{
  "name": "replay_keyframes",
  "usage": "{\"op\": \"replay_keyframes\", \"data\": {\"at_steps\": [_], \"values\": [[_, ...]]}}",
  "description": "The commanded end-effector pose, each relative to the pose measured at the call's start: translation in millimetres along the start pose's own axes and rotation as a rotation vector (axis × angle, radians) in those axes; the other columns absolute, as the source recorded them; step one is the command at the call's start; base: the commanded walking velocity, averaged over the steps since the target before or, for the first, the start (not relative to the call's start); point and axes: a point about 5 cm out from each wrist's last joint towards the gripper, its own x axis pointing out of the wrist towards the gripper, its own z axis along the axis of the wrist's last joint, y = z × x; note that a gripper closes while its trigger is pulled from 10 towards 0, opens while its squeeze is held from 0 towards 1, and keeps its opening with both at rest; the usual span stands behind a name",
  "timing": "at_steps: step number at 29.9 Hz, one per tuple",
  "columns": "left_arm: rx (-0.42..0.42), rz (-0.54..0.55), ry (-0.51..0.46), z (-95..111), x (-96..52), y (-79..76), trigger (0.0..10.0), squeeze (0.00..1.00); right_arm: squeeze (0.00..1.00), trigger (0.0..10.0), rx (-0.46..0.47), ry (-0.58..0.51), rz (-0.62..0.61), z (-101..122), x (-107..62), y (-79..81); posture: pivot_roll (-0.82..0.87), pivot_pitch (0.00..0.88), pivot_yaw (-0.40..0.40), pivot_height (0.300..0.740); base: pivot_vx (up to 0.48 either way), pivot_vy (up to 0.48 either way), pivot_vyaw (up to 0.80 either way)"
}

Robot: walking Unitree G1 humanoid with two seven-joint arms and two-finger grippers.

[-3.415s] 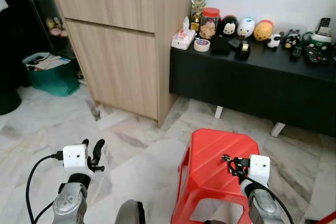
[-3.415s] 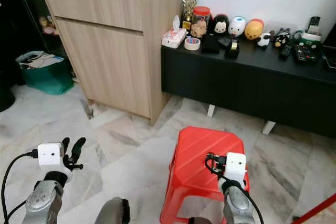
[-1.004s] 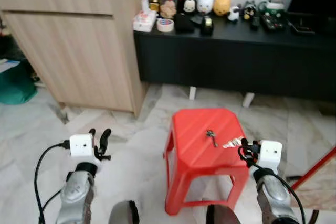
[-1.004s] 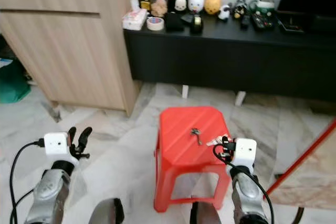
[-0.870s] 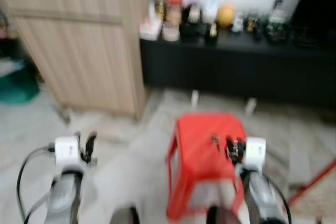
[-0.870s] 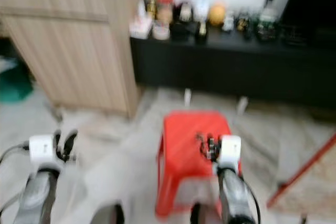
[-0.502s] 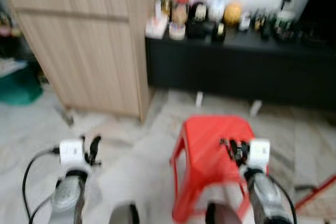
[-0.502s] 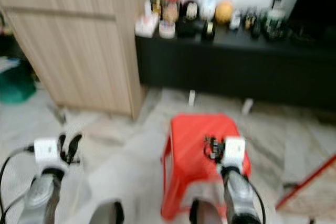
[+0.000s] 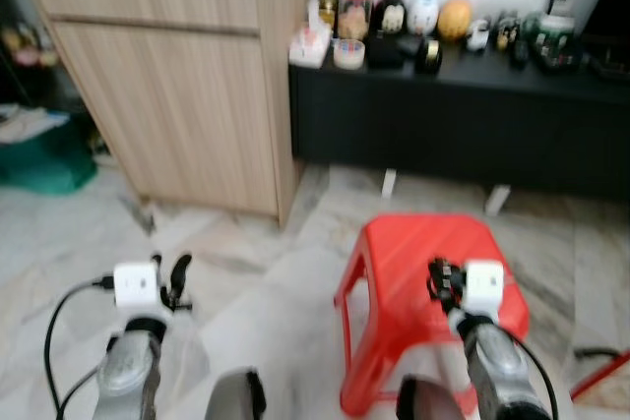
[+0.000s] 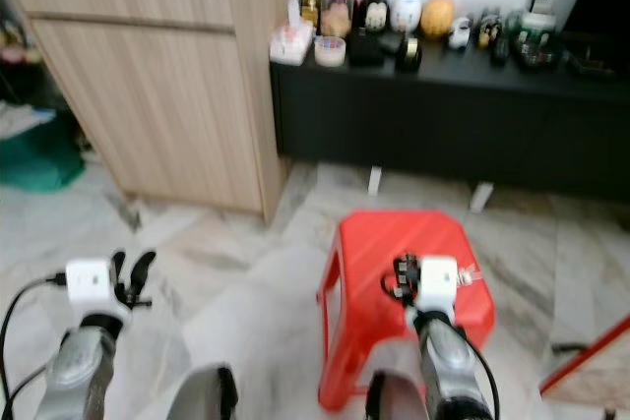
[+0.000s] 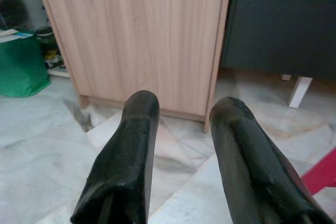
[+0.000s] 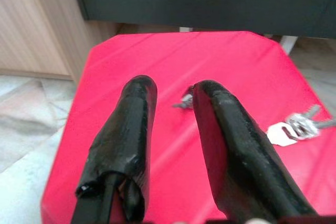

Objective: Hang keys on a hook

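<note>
A bunch of keys (image 12: 295, 125) with a pale tag lies on the top of a red plastic stool (image 9: 404, 248). A small dark key (image 12: 184, 100) lies apart from it, nearer the stool's middle. My right gripper (image 12: 173, 90) hovers low over the stool top, open, with nothing between its fingers; the dark key lies just beyond its tips. In the head view that gripper (image 10: 404, 272) is above the stool's near right part. My left gripper (image 11: 186, 103) is open and empty, held over the floor (image 9: 177, 272) left of the stool.
A light wooden cabinet (image 9: 187, 76) stands at the left. A low black console (image 9: 463, 115) along the wall carries a jar, a tape roll and several figurines. A green bag (image 9: 39, 150) sits far left. A red bar (image 10: 581, 351) slants at the lower right. Marble floor lies between.
The camera has swung and the picture is blurred. The right gripper now sits over the stool top, with the dark key just beyond its tips. Both grippers stay open.
</note>
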Motion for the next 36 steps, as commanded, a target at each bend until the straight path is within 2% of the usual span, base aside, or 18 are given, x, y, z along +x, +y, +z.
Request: {"op": "replay_keyframes", "data": {"at_steps": [1,5,15,32,36], "values": [[0.001,-0.008,0.005,0.2,2.0,-2.1,10.0,0.00,0.00,10.0,-0.002,0.015,-0.015,-0.3,0.0,-5.0,0.04,0.000,-0.021,0.566,0.262,0.000,0.00],[0.017,-0.007,0.008,-0.1,1.9,-1.5,10.0,0.00,0.00,10.0,-0.005,0.022,-0.016,-1.4,-0.4,-5.0,0.04,0.000,-0.022,0.566,0.302,0.000,0.00],[0.017,0.004,0.006,0.5,2.4,0.5,10.0,0.00,0.00,10.0,-0.005,0.030,-0.013,-2.4,-0.4,-4.5,0.05,0.000,-0.021,0.566,0.312,-0.265,0.00],[0.004,0.013,0.002,1.5,4.3,0.3,10.0,0.00,0.00,10.0,-0.040,0.045,0.019,-3.7,-0.5,-2.3,0.04,0.000,-0.023,0.566,0.000,0.000,0.06],[0.002,0.011,0.004,1.2,3.8,0.4,10.0,0.00,0.00,10.0,-0.016,0.043,0.003,-3.3,-0.1,-3.4,0.04,0.000,-0.024,0.566,0.000,0.000,0.26]]}}
